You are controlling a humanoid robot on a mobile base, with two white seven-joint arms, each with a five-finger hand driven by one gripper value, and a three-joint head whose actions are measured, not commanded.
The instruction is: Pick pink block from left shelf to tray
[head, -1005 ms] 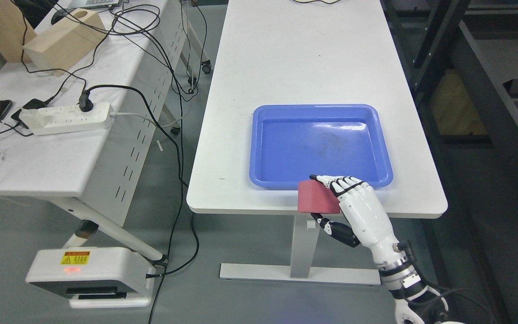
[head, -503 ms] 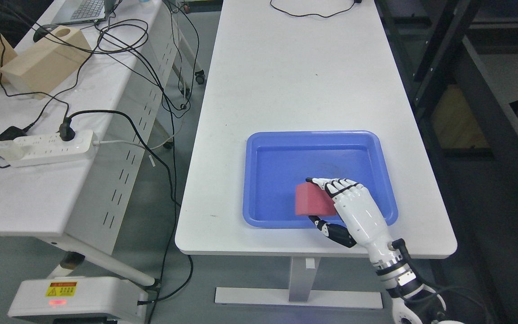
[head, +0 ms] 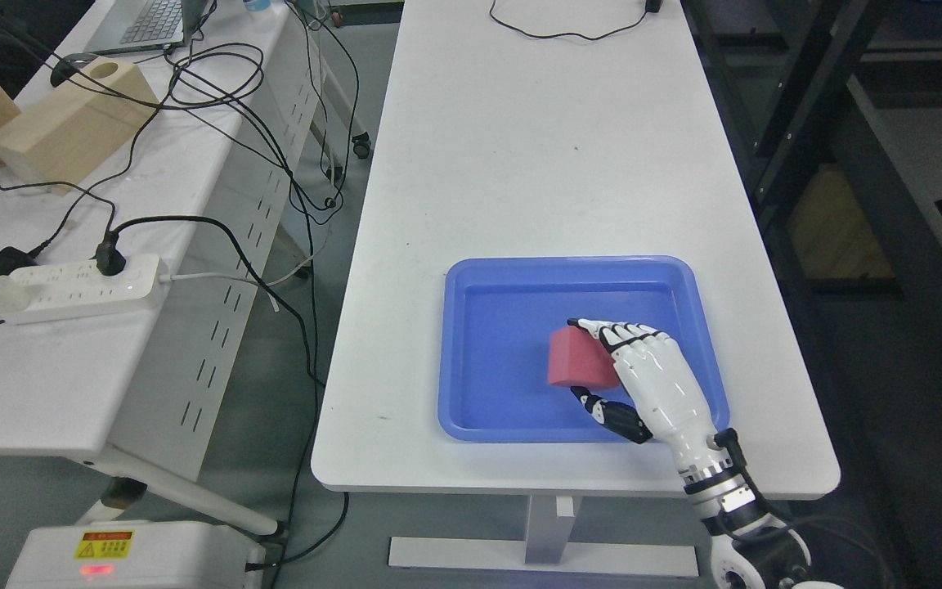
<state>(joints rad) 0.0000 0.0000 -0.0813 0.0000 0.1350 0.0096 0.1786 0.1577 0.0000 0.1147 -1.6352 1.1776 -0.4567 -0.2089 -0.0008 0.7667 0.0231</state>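
While our right hand [head: 643, 380] reached in from the lower right, its fingers [head: 614, 334] were curled over the top of the pink block [head: 576, 368] and its dark thumb [head: 612, 413] lay under the block's near side, so the hand was grasping the block. We saw the block over the inside of the blue tray [head: 487, 360], at about the tray's middle; whether it touched the tray floor we could not tell. The tray lay flat on the white bench [head: 536, 164], near the bench's front edge and closer to its right side. The right wrist and forearm crossed the tray's near rim and the bench edge. Our left arm did not show.

A black cable [head: 565, 34] looped at the far end of the bench. To the left stood a second white bench [head: 70, 360], well apart from the first, with a gap of grey floor between them. On it we saw a white power strip [head: 62, 286] with a black plug in it, a wooden box [head: 62, 131] with a round hole in its top, and tangled black cords [head: 217, 82]. A laptop [head: 140, 23] showed at the far left corner. A white unit with a yellow warning label [head: 105, 544] sat on the floor at the lower left. Dark shelving [head: 888, 164] stood along the right.
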